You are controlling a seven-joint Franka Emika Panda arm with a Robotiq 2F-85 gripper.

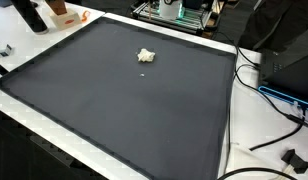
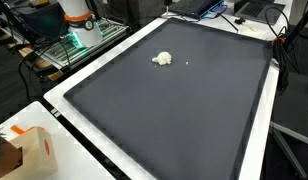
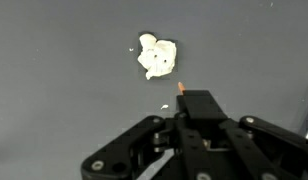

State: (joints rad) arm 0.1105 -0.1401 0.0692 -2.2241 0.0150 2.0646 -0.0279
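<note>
In an exterior view we see the white crumpled lump [image 1: 145, 55] lying on the dark mat [image 1: 114, 120] that covers the worktop [image 1: 234, 110]; the claw is out of frame. In an exterior view the lump [image 2: 162, 59] has a loose crumb [image 2: 186, 65] just beside it, and no claw shows there either.

In the wrist view the claw [image 3: 199, 98] hangs over the mat. Its fingers look closed on a dark thing with a thin orange tip, and the lump [image 3: 157, 55] lies ahead of its tip, apart from it. We judge that a claw lowered like this could shove or flatten the light lump and scatter crumbs.
</note>
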